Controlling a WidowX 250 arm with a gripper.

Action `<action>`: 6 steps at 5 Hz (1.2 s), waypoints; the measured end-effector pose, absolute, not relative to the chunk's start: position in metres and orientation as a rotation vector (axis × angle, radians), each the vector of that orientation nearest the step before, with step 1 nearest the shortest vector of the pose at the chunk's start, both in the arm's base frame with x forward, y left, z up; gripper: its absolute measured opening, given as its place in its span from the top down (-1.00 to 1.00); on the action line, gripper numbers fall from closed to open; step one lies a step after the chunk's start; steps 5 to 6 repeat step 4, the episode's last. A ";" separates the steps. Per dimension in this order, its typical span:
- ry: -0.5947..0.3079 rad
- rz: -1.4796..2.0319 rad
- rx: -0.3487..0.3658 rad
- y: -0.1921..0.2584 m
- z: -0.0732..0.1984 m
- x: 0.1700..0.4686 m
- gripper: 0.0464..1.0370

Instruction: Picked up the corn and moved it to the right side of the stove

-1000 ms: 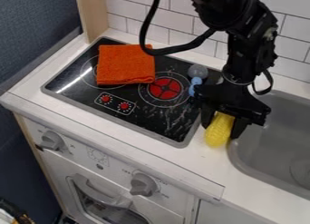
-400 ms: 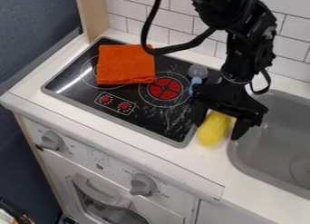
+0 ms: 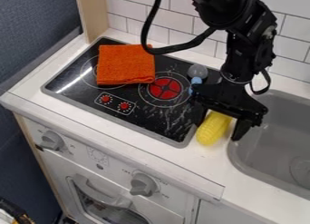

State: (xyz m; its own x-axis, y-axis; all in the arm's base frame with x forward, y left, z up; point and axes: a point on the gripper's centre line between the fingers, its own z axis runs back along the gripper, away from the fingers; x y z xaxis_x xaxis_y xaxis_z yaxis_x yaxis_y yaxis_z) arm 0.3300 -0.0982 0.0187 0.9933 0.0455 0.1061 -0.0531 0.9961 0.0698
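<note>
One yellow ear of corn [image 3: 212, 129] lies on the white worktop [image 3: 209, 162], in the strip between the stove [image 3: 68, 82] and the sink [image 3: 266, 148], just beside the stove's right edge. Its long axis slants, the rounded lower end pointing toward the worktop's front edge and slightly left, the upper end tucked under the black gripper [image 3: 220, 127]. That gripper is open, its fingers apart on either side of the corn (I can see white between the corn and the right-hand finger). An orange cloth [image 3: 125, 64] sits on the stove.

White tiled wall [image 3: 172, 17], dark blue panel [image 3: 36, 28] beside.
</note>
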 end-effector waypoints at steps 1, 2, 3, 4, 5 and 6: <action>-0.150 0.051 0.036 -0.102 0.038 0.333 -0.93; -0.194 0.076 0.008 -0.095 0.058 0.336 -0.93; -0.226 0.098 0.002 -0.092 0.071 0.333 -0.93; -0.249 0.070 0.006 -0.089 0.082 0.330 -0.93; -0.249 0.070 0.006 -0.089 0.082 0.330 -0.93; -0.249 0.070 0.006 -0.089 0.082 0.330 -0.93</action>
